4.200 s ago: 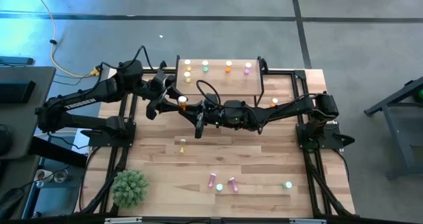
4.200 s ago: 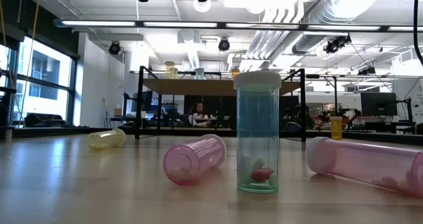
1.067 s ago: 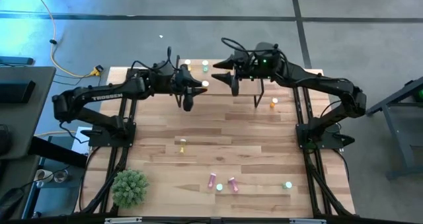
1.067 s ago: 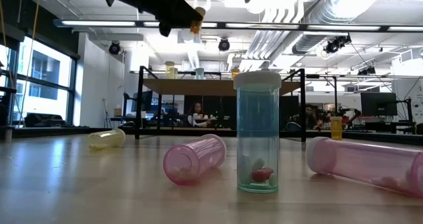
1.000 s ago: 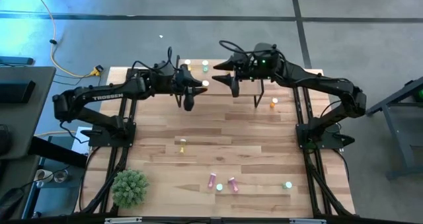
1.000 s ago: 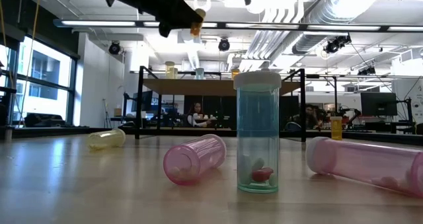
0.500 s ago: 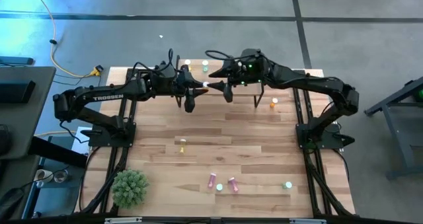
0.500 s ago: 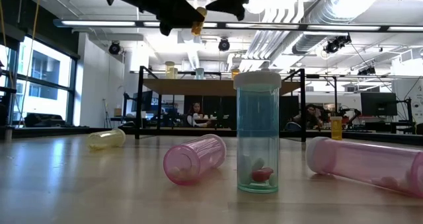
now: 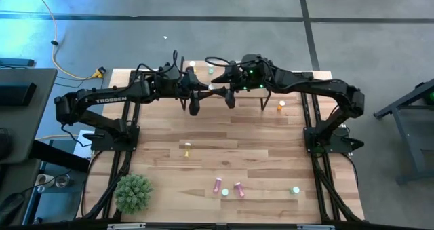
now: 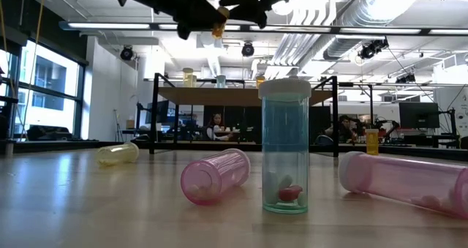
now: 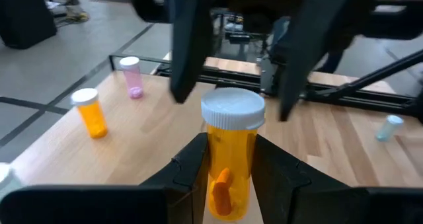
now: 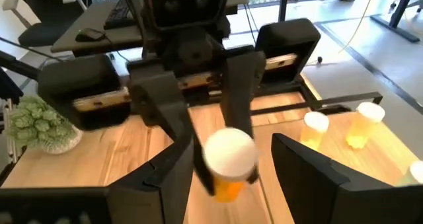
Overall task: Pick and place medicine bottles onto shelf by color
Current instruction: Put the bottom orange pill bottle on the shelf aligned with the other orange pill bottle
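On the near part of the tabletop [image 9: 258, 145], low in the high view, lie two pink bottles [image 9: 218, 185] and two green ones [image 9: 295, 189]. Higher, at upper centre, my left hand [image 11: 228, 159] pinches an orange medicine bottle [image 11: 230, 159] upright. My right hand [image 12: 231, 159] stands spread around its white cap [image 12: 229, 152]. Behind is the shelf [image 9: 266, 87].

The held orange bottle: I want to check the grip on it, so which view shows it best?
The left wrist view: the orange bottle stands upright, clamped in the left gripper. The right wrist view shows mostly its cap, the low view a speck, the high view almost nothing.
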You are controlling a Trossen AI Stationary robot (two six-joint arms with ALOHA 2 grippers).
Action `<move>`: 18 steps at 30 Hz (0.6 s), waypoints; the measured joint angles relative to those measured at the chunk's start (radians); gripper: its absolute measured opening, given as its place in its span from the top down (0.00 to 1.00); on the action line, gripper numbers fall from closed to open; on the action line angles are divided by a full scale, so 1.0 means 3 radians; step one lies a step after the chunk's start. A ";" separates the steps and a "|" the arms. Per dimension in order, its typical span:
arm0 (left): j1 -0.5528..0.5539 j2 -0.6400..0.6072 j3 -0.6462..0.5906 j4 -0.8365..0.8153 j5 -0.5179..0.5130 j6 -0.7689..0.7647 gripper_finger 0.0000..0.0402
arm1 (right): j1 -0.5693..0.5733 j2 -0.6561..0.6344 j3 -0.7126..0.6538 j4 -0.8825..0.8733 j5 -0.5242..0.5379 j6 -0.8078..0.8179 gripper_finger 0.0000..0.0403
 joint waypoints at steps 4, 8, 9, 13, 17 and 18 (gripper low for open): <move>0.0000 0.0000 0.0000 0.0019 0.0167 -0.0005 0.78 | 0.0000 0.0004 0.0000 0.0003 -0.0068 -0.0004 0.52; -0.0015 0.0000 0.0000 0.0087 0.0165 -0.0029 0.78 | 0.0000 0.0004 0.0000 0.0000 -0.0238 0.0000 0.52; -0.0020 0.0000 0.0001 0.0127 0.0165 -0.0032 0.78 | 0.0001 0.0004 0.0000 0.0000 -0.0257 0.0000 0.52; -0.0022 -0.0003 0.0001 0.0173 0.0164 -0.0032 0.78 | 0.0009 0.0004 0.0000 0.0010 -0.0252 0.0000 0.52; -0.0022 -0.0003 0.0001 0.0173 0.0164 -0.0031 0.78 | 0.0009 0.0004 0.0000 0.0024 -0.0249 -0.0002 0.53; -0.0022 -0.0003 0.0001 0.0173 0.0164 -0.0032 0.78 | 0.0009 0.0004 0.0000 0.0024 -0.0247 -0.0003 0.54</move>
